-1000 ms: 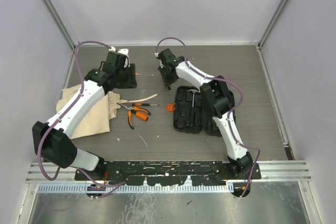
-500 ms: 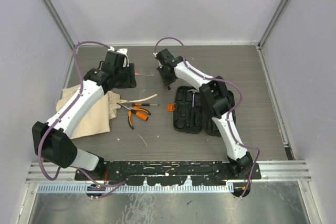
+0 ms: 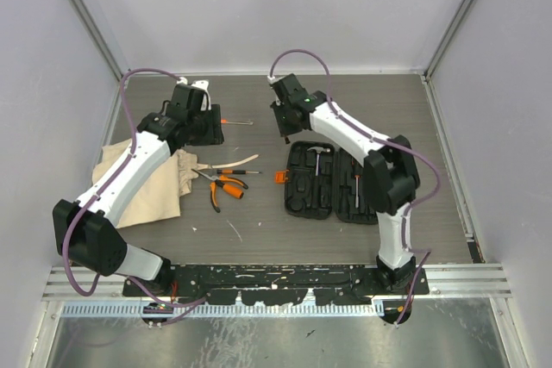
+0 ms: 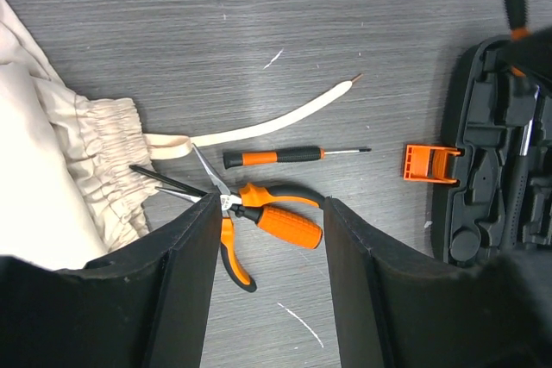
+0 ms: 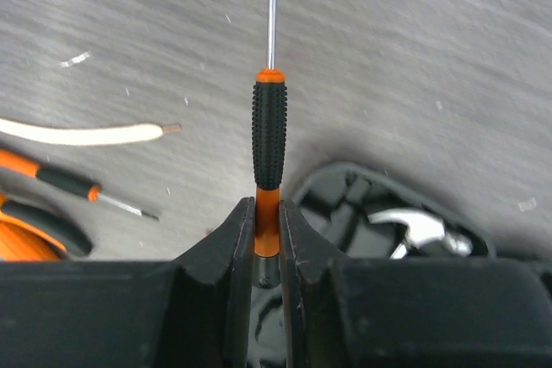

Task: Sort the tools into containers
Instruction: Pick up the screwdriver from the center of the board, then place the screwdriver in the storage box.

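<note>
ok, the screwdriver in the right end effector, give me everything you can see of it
The screwdriver has a black ribbed grip, an orange collar, an orange butt and a thin bare steel shaft. The right end effector is shut on the orange butt, so the tool sticks straight out from the fingers, shaft leading. It hangs over the grey table by the rim of the open black case. Only the fingers touch it.

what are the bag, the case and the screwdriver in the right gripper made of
Bag: pale matte cloth, gathered into folds at its mouth. Case: probably hard black plastic, with moulded slots and a dull sheen. Screwdriver: black dotted grip, likely rubber; orange plastic-looking ends; shiny metal shaft.
</note>
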